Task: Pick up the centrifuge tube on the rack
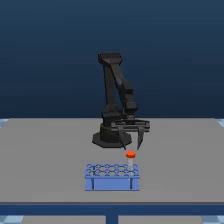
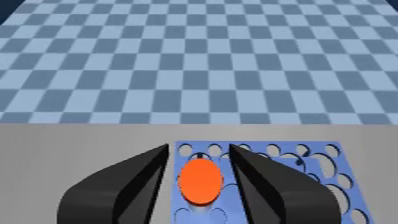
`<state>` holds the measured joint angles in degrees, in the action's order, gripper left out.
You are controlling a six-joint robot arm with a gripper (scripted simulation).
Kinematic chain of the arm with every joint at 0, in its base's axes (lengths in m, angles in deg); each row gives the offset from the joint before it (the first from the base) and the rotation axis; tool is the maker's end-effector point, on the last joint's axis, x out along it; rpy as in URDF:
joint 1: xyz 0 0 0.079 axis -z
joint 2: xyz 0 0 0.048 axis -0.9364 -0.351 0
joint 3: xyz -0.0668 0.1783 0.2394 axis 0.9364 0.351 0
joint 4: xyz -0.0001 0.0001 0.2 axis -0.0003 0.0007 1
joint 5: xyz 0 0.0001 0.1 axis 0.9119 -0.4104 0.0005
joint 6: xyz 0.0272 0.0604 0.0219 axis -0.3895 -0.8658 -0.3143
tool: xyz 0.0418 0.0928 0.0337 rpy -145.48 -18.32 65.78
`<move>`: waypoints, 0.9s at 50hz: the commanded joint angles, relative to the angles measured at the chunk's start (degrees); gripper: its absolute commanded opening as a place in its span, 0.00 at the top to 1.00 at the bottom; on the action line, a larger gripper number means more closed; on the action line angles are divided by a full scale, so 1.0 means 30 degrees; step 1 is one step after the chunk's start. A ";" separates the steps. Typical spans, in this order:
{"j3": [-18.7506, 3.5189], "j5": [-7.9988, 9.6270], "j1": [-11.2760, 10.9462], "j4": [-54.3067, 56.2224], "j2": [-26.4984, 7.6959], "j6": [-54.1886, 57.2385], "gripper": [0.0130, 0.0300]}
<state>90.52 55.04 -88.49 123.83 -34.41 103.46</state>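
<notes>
The light-blue rack (image 1: 112, 178) sits on the grey table in front of the arm's base. The centrifuge tube (image 1: 131, 156) stands upright in a hole near the rack's far corner on the exterior view's right, its orange-red cap rising above the grid. My gripper (image 1: 131, 146) hangs open just above the cap, one finger on each side. In the wrist view the two black fingers (image 2: 275, 185) flank the orange cap (image 2: 201, 181) with small gaps, and the rack's holes (image 2: 306, 155) show beyond. My gripper (image 2: 200, 150) holds nothing.
The arm's black base (image 1: 107, 137) stands on the table behind the rack. The grey table (image 1: 50, 160) stretches to both sides, its front edge (image 1: 112, 202) just ahead of the rack. A checkered floor (image 2: 199, 60) lies beyond.
</notes>
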 commanded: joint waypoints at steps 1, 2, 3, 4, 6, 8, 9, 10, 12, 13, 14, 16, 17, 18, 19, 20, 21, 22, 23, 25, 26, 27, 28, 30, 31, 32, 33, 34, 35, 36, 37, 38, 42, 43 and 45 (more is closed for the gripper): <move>0.0107 -0.0032 0.0029 -0.0443 0.0025 -0.0483 0.00; 0.0107 -0.0032 0.0029 -0.0443 0.0025 -0.0483 0.00; 0.0168 -0.0045 0.0047 -0.0695 0.0038 -0.0736 0.00; 0.0168 -0.0045 0.0047 -0.0695 0.0038 -0.0736 0.00; 0.0225 -0.0061 0.0061 -0.0967 0.0033 -0.1012 0.00; 0.0268 -0.0081 0.0064 -0.1245 -0.0006 -0.1300 0.00; 0.0268 -0.0081 0.0064 -0.1245 -0.0006 -0.1300 0.00; 0.0268 -0.0081 0.0064 -0.1245 -0.0006 -0.1300 0.00; 0.0290 -0.0103 0.0057 -0.1495 -0.0073 -0.1566 0.00; 0.0307 -0.0127 0.0047 -0.1736 -0.0149 -0.1823 0.00; 0.0307 -0.0127 0.0047 -0.1736 -0.0149 -0.1823 0.00; 0.0336 -0.0153 0.0043 -0.2003 -0.0214 -0.2106 0.00; 0.0336 -0.0153 0.0043 -0.2003 -0.0214 -0.2106 0.00; 0.0376 -0.0182 0.0043 -0.2305 -0.0270 -0.2421 0.00; 0.0376 -0.0182 0.0043 -0.2305 -0.0270 -0.2421 0.00; 0.0376 -0.0182 0.0043 -0.2305 -0.0270 -0.2421 0.00; 0.0425 -0.0215 0.0046 -0.2637 -0.0324 -0.2767 0.00; 0.0425 -0.0215 0.0046 -0.2637 -0.0324 -0.2767 0.00; 0.0476 -0.0254 0.0048 -0.2995 -0.0388 -0.3140 0.00; 0.0476 -0.0254 0.0048 -0.2995 -0.0388 -0.3140 0.00; 0.0528 -0.0299 0.0048 -0.3380 -0.0466 -0.3544 0.00; 0.0528 -0.0299 0.0048 -0.3380 -0.0466 -0.3544 0.00; 0.0583 -0.0352 0.0047 -0.3799 -0.0555 -0.3984 0.00; 0.0583 -0.0352 0.0047 -0.3799 -0.0555 -0.3984 0.00; 0.0644 -0.0414 0.0047 -0.4253 -0.0653 -0.4461 0.00; 0.0644 -0.0414 0.0047 -0.4253 -0.0653 -0.4461 0.00; 0.0711 -0.0486 0.0047 -0.4742 -0.0760 -0.4976 0.00; 0.0711 -0.0486 0.0047 -0.4742 -0.0760 -0.4976 0.00; 0.0711 -0.0486 0.0047 -0.4742 -0.0760 -0.4976 0.00; 0.0781 -0.0568 0.0047 -0.5254 -0.0876 -0.5514 0.00; 0.0781 -0.0568 0.0047 -0.5254 -0.0876 -0.5514 0.00; 0.0849 -0.0653 0.0047 -0.5745 -0.0993 -0.6031 0.00; 0.0912 -0.0738 0.0047 -0.6199 -0.1105 -0.6510 0.00; 0.0971 -0.0821 0.0047 -0.6616 -0.1212 -0.6952 0.00; 0.0971 -0.0821 0.0047 -0.6616 -0.1212 -0.6952 0.00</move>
<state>93.30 53.12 -88.35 105.08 -37.85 84.58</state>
